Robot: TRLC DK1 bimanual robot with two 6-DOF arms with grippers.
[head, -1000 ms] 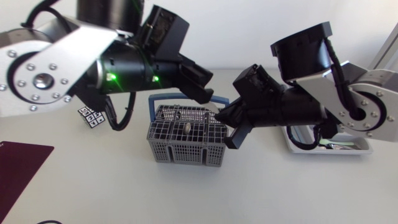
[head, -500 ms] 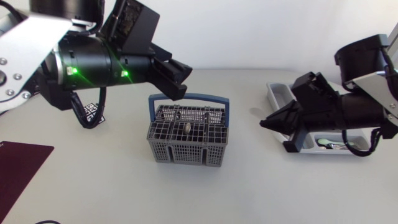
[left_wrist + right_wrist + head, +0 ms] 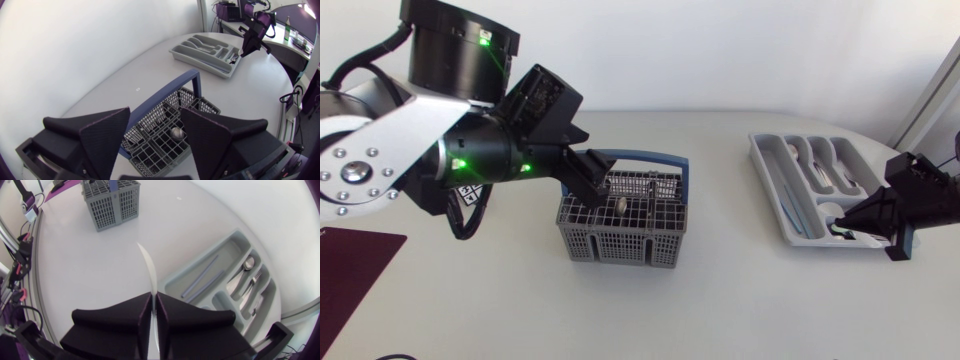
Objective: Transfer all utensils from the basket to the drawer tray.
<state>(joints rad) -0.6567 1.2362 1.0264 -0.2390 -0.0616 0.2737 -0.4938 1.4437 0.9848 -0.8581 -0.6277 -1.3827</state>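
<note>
Right wrist view: the right gripper (image 3: pixel 152 297) pinches a knife (image 3: pixel 148 267) near the tray (image 3: pixel 198 256). Dropped too soon, it could miss. The left gripper (image 3: pixel 155 118), far from the tray, is spread wide.

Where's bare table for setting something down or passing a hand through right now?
Bare table lies between the basket and the tray, and in front of the basket, beside the dark mat. Crowded: the left gripper hangs open over the basket; the right gripper holds a knife at the tray's near corner.
</note>
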